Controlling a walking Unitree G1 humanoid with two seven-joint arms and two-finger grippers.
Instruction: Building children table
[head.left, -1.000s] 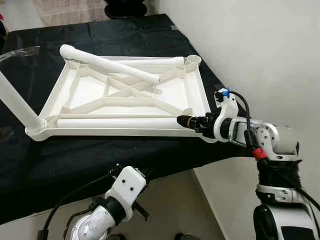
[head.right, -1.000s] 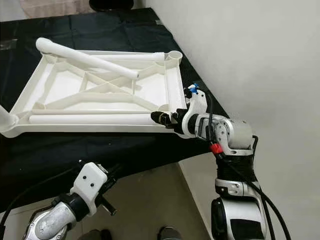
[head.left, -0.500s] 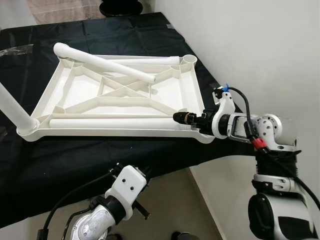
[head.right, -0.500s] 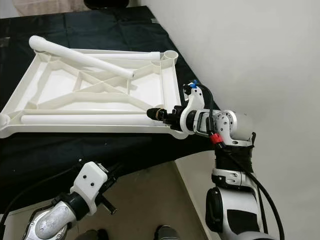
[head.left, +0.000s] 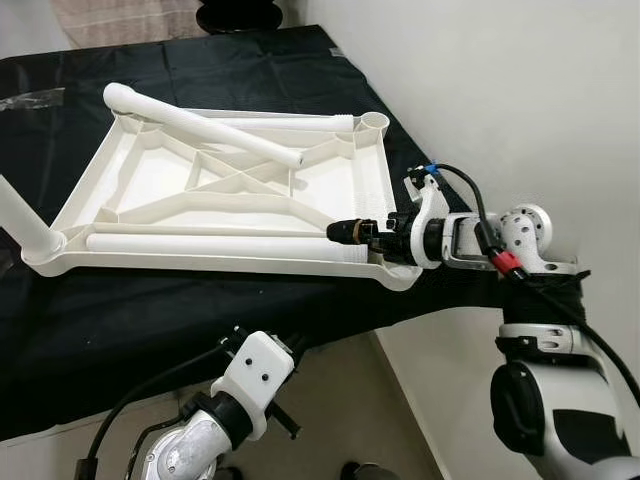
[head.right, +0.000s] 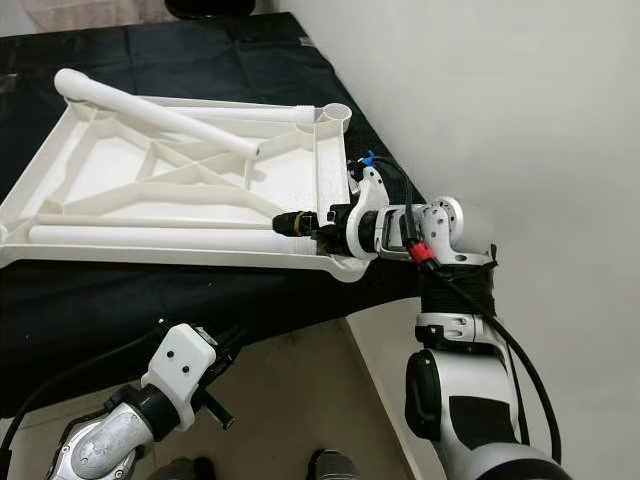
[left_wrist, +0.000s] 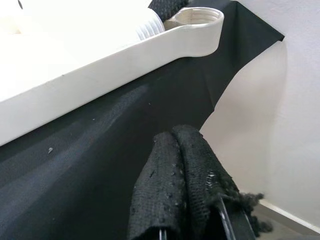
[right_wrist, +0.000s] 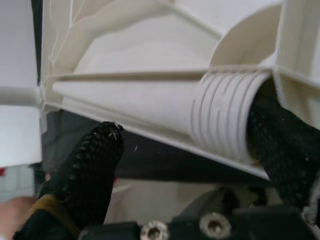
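Where the right gripper (head.left: 345, 231) meets the work, its two black fingers (right_wrist: 90, 165) stand parted, one above the loose table leg and the other at the mouth of its threaded end; the threads sit between them, though a firm grip cannot be confirmed. That leg lies flat along the near inner edge of the upturned white tabletop (head.left: 160, 180), its threaded end near the front right corner socket (left_wrist: 195, 17). Second leg (head.left: 200, 125) lies diagonally across the ribbed underside, one end at the far left corner. Third leg (head.left: 25, 222) stands fitted in the near left corner socket, leaning outward. Tabletop rests on a black cloth (head.left: 150, 320) over a low surface, hard against a white wall (head.left: 520, 90). Left gripper (left_wrist: 182, 165) hangs low beside the cloth's near edge, fingers pressed together, holding nothing.
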